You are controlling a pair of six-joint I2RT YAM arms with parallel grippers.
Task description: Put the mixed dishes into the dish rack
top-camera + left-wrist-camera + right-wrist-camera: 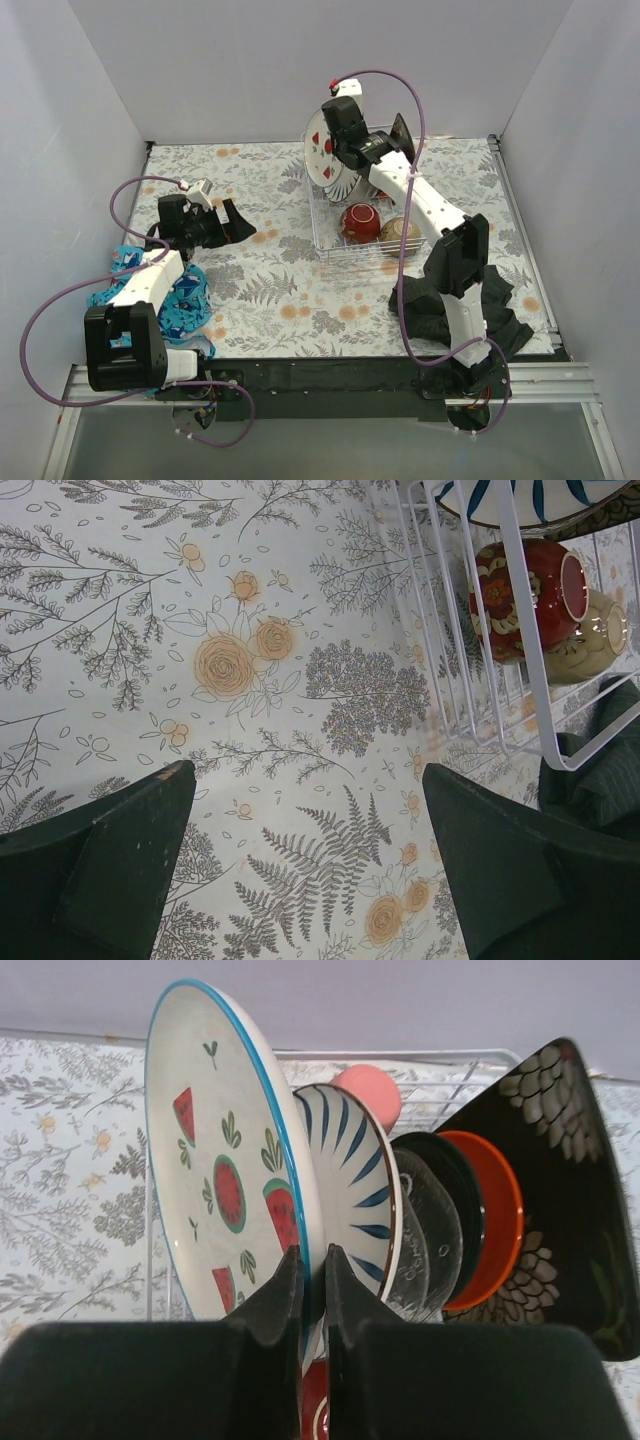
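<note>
White walls closed in a table covered with a floral tablecloth. From above, the dish rack sat on the far right part of it. The right gripper was at the rack's far left corner, on the rim of an upright watermelon plate. A red bowl and a tan bowl lay side by side in the rack's near end. A black cloth lay near and right of the rack, a blue patterned cloth well to its left. The left gripper hovered left of the rack, fingers spread and holding nothing.

The left wrist camera showed those fingers wide apart over bare tablecloth, with the rack's wire wall, both bowls and the black cloth to the upper right.

The right wrist camera showed the right fingers pressed together on the watermelon plate's lower rim. In the rack, the plates stood on edge behind it in a row: a blue-striped plate, a clear glass plate, a black plate, an orange plate and a black patterned plate. A pink cup showed above the striped plate.
</note>
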